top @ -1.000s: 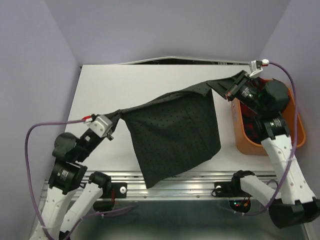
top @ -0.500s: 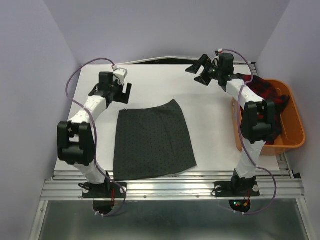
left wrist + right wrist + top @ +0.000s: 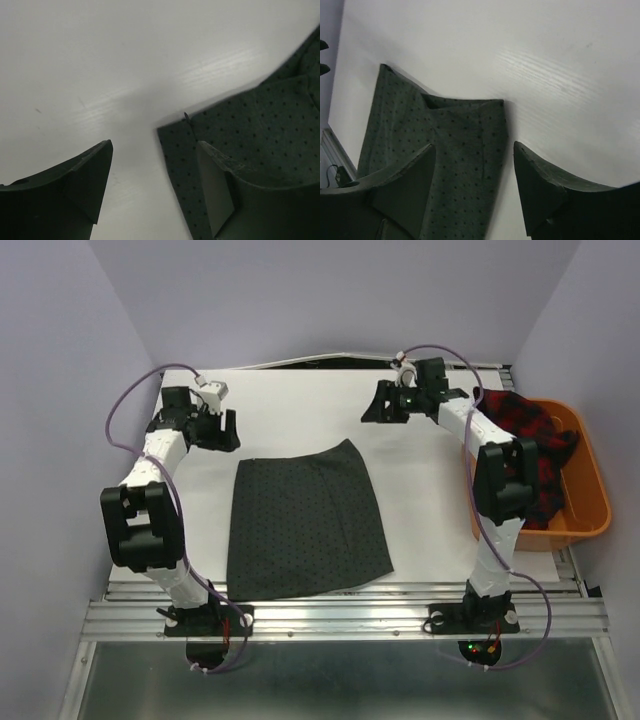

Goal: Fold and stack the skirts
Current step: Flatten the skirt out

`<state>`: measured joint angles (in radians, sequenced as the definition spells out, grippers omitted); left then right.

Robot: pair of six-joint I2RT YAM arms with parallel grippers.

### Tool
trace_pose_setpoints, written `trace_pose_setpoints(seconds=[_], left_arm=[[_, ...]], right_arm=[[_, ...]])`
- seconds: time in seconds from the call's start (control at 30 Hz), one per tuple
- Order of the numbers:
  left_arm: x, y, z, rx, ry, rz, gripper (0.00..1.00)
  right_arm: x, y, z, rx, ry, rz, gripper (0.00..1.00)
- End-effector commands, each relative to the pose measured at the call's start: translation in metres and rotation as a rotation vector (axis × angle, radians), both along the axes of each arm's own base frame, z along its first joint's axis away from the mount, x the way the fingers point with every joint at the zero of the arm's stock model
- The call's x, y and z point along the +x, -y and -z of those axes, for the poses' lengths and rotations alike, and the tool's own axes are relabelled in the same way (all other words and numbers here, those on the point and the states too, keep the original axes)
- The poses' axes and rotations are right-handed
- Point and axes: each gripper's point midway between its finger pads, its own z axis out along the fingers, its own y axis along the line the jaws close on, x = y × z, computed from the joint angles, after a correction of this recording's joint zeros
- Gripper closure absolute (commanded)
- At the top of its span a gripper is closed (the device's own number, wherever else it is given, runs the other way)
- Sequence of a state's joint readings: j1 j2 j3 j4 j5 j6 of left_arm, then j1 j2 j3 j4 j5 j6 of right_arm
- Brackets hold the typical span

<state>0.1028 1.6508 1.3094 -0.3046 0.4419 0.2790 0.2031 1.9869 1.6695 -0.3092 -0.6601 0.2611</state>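
The dark grey dotted skirt (image 3: 305,520) lies flat in the middle of the table. Its far left corner (image 3: 250,130) shows in the left wrist view, and its far right corner (image 3: 455,150) in the right wrist view. My left gripper (image 3: 215,430) (image 3: 154,145) hovers open just beyond the far left corner, holding nothing. My right gripper (image 3: 380,405) (image 3: 474,146) hangs open above and beyond the far right corner, also holding nothing. The red-and-black plaid skirt (image 3: 525,430) is bunched in the orange basket, spilling over its far rim.
The orange basket (image 3: 590,510) stands at the table's right edge, beside the right arm. Purple cables loop above both arms. A metal rail (image 3: 340,615) runs along the near edge, just below the grey skirt's hem.
A second ago both grippers held the grey skirt stretched in the air. It now lies flat, both grippers have let go, and both have shifted left at the far side.
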Motion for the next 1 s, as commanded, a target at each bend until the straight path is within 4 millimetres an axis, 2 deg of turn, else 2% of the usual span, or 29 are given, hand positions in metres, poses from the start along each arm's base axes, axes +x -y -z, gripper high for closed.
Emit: trace_pose_setpoints(seconds=[0.0,0.07,0.1,0.17,0.2,0.27,0.3,0.33,0.6,0.7,0.73,0.83,0.9,0.93,0.97], left_arm=[[-0.051,0.027,0.049,-0.126,-0.180,0.056,0.23],[-0.056,0.027,0.060,-0.135,-0.197,0.042,0.23],[-0.062,0.028,0.071,-0.141,-0.222,0.039,0.23],[-0.063,0.028,0.079,-0.143,-0.233,0.029,0.23],[-0.064,0.028,0.082,-0.147,-0.241,0.028,0.23],[-0.065,0.029,0.087,-0.153,-0.256,0.030,0.23],[-0.065,0.029,0.090,-0.154,-0.265,0.028,0.23],[-0.065,0.028,0.092,-0.151,-0.270,0.024,0.23],[-0.046,0.020,0.105,-0.128,-0.284,-0.021,0.24],[-0.035,0.020,0.103,-0.130,-0.276,-0.027,0.25],[-0.033,0.020,0.104,-0.131,-0.277,-0.027,0.25],[-0.028,0.022,0.107,-0.129,-0.280,-0.036,0.25],[-0.027,0.023,0.109,-0.120,-0.281,-0.038,0.29],[-0.026,0.025,0.111,-0.110,-0.281,-0.038,0.33],[-0.025,0.024,0.113,-0.102,-0.279,-0.044,0.36]], right_arm=[[-0.024,-0.024,0.048,-0.077,-0.094,-0.149,0.32],[-0.021,-0.030,0.066,-0.139,-0.069,-0.174,0.36],[-0.022,-0.042,0.067,-0.155,-0.033,-0.208,0.37],[-0.016,-0.045,0.082,-0.247,0.033,-0.238,0.38],[-0.011,-0.050,0.078,-0.265,0.069,-0.255,0.39],[-0.013,-0.059,0.090,-0.317,0.077,-0.285,0.38],[-0.003,-0.057,0.088,-0.345,0.098,-0.261,0.39],[-0.004,-0.060,0.091,-0.354,0.091,-0.269,0.38],[0.005,-0.060,0.121,-0.564,0.115,-0.272,0.38],[0.000,-0.064,0.134,-0.651,0.130,-0.303,0.37],[-0.001,-0.062,0.145,-0.671,0.114,-0.310,0.37],[-0.004,-0.066,0.152,-0.680,0.102,-0.332,0.37],[-0.004,-0.061,0.160,-0.702,0.100,-0.329,0.48],[0.001,-0.061,0.160,-0.707,0.122,-0.316,0.60],[0.003,-0.060,0.160,-0.715,0.130,-0.310,0.65]])
